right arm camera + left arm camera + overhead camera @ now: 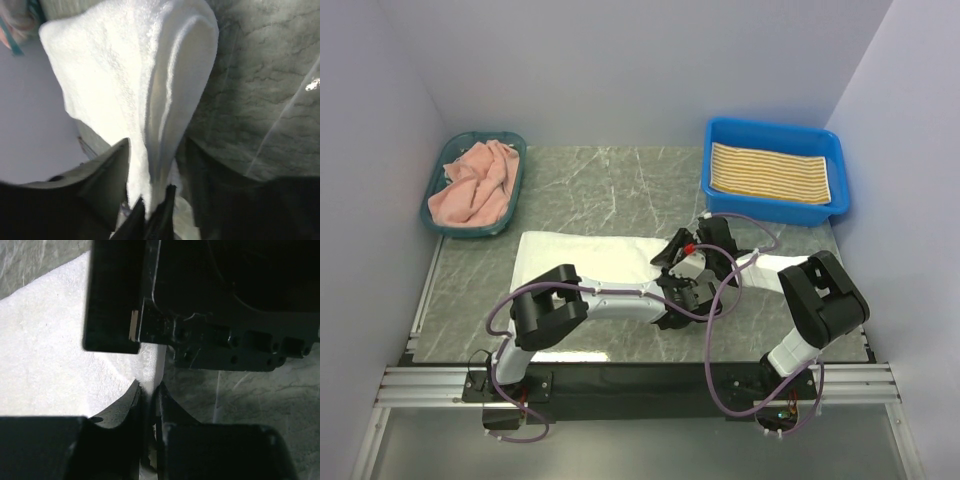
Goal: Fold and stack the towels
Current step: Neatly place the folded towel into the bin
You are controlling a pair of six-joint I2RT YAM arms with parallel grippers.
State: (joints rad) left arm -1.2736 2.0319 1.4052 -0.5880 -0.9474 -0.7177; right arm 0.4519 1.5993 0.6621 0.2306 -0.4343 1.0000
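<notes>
Grey marble worktop [610, 185], pale walls around.

- Progress, by my reading: early. One towel looks finished, one is mid-fold, one untouched.
- White towel [575, 252] lies flat at centre-left, its right end lifted where both arms meet.
- Left claw [149, 410]: pressed nearly together, seemingly pinching the white towel's edge.
- Right claw [155, 165]: spread, with a fold of the towel loose between its fingers.
- Teal basket [518, 152], far left: crumpled pink towel [470, 188].
- Blue bin [770, 208], far right: folded yellow-striped towel [770, 172].
- No dark-striped towel in view.
</notes>
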